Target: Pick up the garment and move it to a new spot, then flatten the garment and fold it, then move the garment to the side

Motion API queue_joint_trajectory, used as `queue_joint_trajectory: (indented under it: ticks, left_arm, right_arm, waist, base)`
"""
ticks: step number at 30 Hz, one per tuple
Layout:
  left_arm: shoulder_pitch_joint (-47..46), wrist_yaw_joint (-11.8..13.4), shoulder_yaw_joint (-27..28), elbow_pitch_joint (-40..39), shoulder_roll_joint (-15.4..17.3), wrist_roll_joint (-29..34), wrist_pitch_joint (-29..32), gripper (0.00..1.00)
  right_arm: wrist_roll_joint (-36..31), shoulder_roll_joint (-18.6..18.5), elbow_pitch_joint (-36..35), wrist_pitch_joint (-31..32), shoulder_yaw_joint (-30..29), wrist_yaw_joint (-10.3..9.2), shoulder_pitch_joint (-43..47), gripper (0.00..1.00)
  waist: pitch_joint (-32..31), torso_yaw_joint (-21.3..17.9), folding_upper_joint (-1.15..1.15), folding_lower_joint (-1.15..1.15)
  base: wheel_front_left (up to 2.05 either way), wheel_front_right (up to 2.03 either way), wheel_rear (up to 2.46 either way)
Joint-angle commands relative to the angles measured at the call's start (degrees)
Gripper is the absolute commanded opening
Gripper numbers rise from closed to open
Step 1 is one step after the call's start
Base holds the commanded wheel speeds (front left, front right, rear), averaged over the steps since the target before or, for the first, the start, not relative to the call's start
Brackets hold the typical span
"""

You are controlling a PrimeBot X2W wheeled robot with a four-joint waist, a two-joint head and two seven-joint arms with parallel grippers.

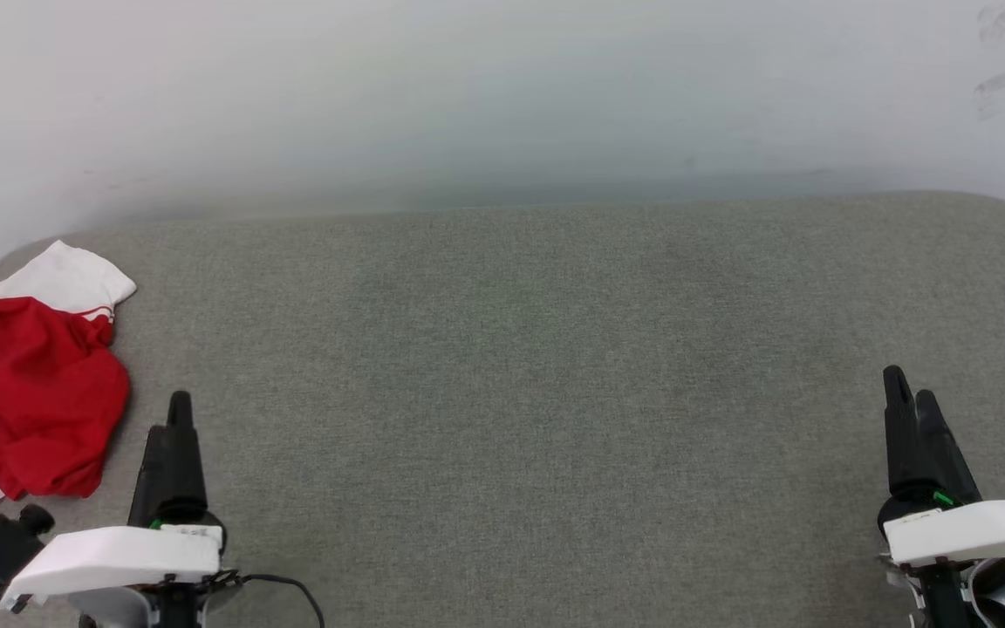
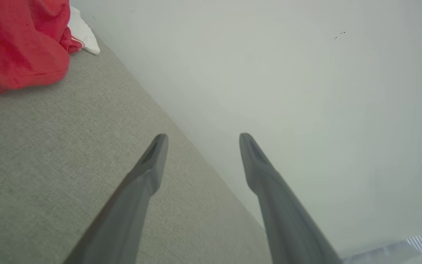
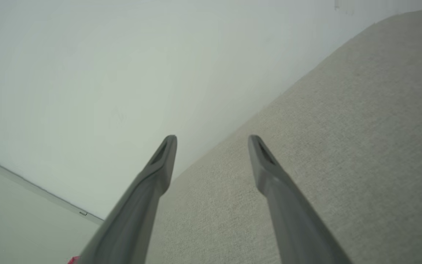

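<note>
Red garment (image 1: 31, 392) near left tool (image 1: 178, 406), fingers (image 2: 152, 161) apart in wrist view

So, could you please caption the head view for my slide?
Crumpled red garment at left edge of grey surface; left pincer beside it, right pincer far right.

Cloth garment (image 1: 31, 392), rough woven tabletop (image 1: 511, 392)

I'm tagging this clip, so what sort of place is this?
Likely an indoor garment-folding test setup: a grey fabric-covered surface against a plain white wall, a crumpled red-and-white T-shirt at its left edge.
</note>
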Motion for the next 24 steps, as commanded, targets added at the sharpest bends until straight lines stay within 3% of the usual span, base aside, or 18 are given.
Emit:
queue_joint_trajectory:
  ticks: [1,13,22,24]
  left_arm:
    - [0.0,0.6,-1.1,-2.5,0.2,3.5,-0.7,1.0]
    - [0.3,5.4,-10.2,-8.3,0.4,22.5,-2.8,1.0]
    - [0.8,11.0,-17.7,-8.4,4.3,30.3,-4.3,1.0]
    - [0.6,13.6,-20.3,-8.2,5.9,32.8,-4.7,1.0]
  right_arm:
    - [-3.7,0.0,-1.7,-0.7,0.3,0.1,-1.1,1.0]
    - [-18.1,0.0,-5.6,-2.9,1.6,0.11,-0.9,1.0]
    - [-27.2,0.0,-7.4,-4.3,2.8,0.12,-0.6,1.0]
    - [-30.1,0.0,-7.7,-4.8,3.0,0.12,-0.5,1.0]
  waist:
    - [0.1,0.0,0.0,0.0]
    - [1.0,-0.3,0.0,0.0]
    - [1.4,-0.6,0.0,0.0]
    - [1.4,-0.6,0.0,0.0]
  base:
    - [0.0,0.0,0.0]
    - [0.0,0.0,0.0]
    - [0.0,0.0,0.0]
    - [0.0,0.0,0.0]
